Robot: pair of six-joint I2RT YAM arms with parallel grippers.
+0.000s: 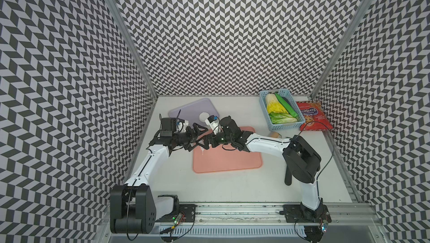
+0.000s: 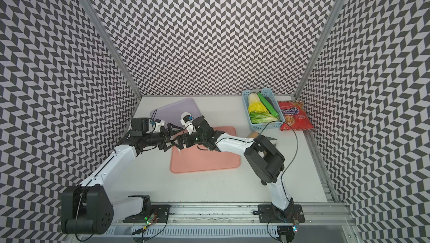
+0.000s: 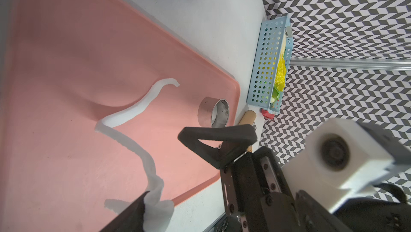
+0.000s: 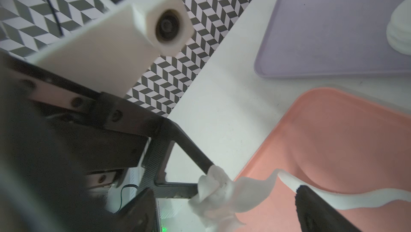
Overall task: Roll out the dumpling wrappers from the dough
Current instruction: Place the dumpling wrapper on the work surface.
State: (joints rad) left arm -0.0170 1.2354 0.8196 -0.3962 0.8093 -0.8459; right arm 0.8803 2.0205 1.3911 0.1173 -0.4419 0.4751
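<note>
The dough is a long ragged white strip on the pink mat. One end is bunched into a clump that clings to the tip of one finger of my left gripper. That gripper is open at the mat's left edge. My right gripper faces it, open, with the clump between its fingers. A small stack of round dumpling wrappers lies on the purple tray. In both top views the arms hide most of the dough.
A steel ring cutter stands on the mat's far right corner, with a wooden rolling pin just off the mat beside it. A blue basket of vegetables and a red snack bag sit at the back right.
</note>
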